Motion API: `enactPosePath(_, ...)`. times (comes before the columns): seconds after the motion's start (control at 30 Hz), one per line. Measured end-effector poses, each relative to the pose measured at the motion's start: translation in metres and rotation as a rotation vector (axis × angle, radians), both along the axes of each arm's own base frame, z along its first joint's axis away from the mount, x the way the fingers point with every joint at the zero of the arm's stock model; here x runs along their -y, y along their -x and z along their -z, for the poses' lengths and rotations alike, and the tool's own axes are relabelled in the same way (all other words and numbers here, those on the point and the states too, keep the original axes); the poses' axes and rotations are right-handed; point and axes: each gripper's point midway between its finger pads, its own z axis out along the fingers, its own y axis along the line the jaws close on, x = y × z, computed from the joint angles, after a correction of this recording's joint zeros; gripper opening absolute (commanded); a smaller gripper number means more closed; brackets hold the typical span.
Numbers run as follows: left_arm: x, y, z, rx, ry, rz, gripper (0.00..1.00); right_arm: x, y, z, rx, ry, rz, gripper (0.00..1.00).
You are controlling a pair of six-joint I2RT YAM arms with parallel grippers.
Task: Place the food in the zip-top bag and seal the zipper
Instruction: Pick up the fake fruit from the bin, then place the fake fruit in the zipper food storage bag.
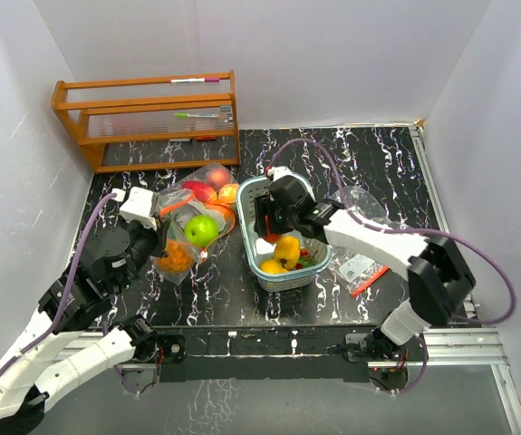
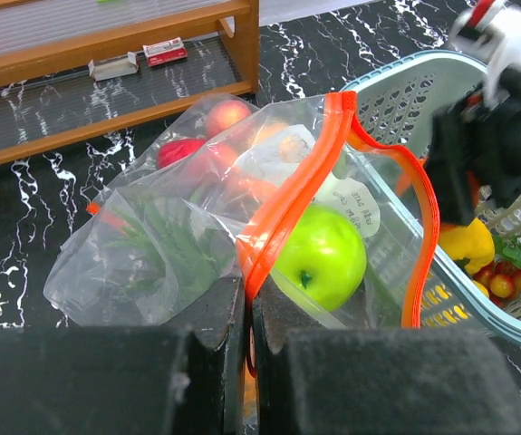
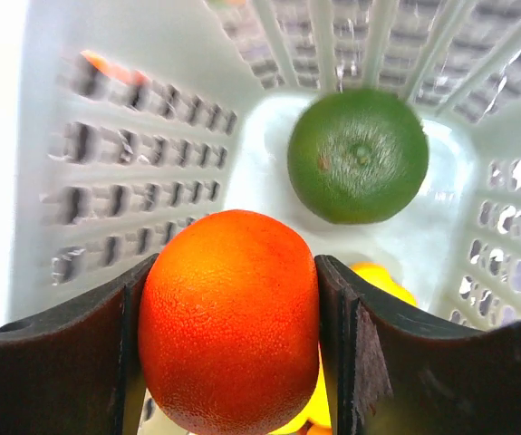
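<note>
A clear zip-top bag (image 1: 197, 210) with an orange zipper lies left of a teal basket (image 1: 310, 272). It holds a green apple (image 1: 201, 229), red and orange fruits. My left gripper (image 1: 162, 237) is shut on the bag's orange zipper strip (image 2: 283, 213); the apple (image 2: 320, 256) sits at the open mouth. My right gripper (image 1: 265, 224) is down inside the basket, shut on an orange fruit (image 3: 233, 322). A green round fruit (image 3: 358, 154) lies on the basket floor beyond it, with a yellow fruit (image 3: 385, 276) below. Yellow fruits (image 1: 285, 252) show in the basket.
A wooden rack (image 1: 147, 118) stands at the back left against the wall. A second clear bag with a red strip (image 1: 361, 270) lies right of the basket. White walls close in the left, back and right sides. The right arm (image 2: 487, 136) hangs over the basket.
</note>
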Motion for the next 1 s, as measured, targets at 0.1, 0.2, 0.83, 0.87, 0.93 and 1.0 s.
enactPosePath(0.1,0.002,-0.001,0.002,-0.009,-0.003,0.002,0.00,0.000,-0.003,-0.050,0.083,-0.068,0.008,0.22)
enactPosePath(0.2,0.006,-0.002,0.005,-0.024,-0.004,0.008,0.00,0.001,-0.002,-0.095,0.160,-0.138,0.001,0.22)
enactPosePath(0.83,0.057,-0.007,0.041,-0.180,0.056,0.136,0.00,-0.082,0.100,-0.229,0.325,-0.592,-0.482,0.23)
enactPosePath(0.87,0.058,-0.007,0.040,-0.180,0.059,0.139,0.00,-0.091,0.102,-0.218,0.298,-0.577,-0.498,0.23)
enactPosePath(0.93,0.058,-0.006,0.039,-0.180,0.067,0.143,0.00,-0.102,0.104,-0.198,0.257,-0.548,-0.511,0.23)
enactPosePath(1.0,0.059,-0.005,0.037,-0.180,0.074,0.147,0.00,-0.108,0.102,-0.183,0.230,-0.522,-0.504,0.24)
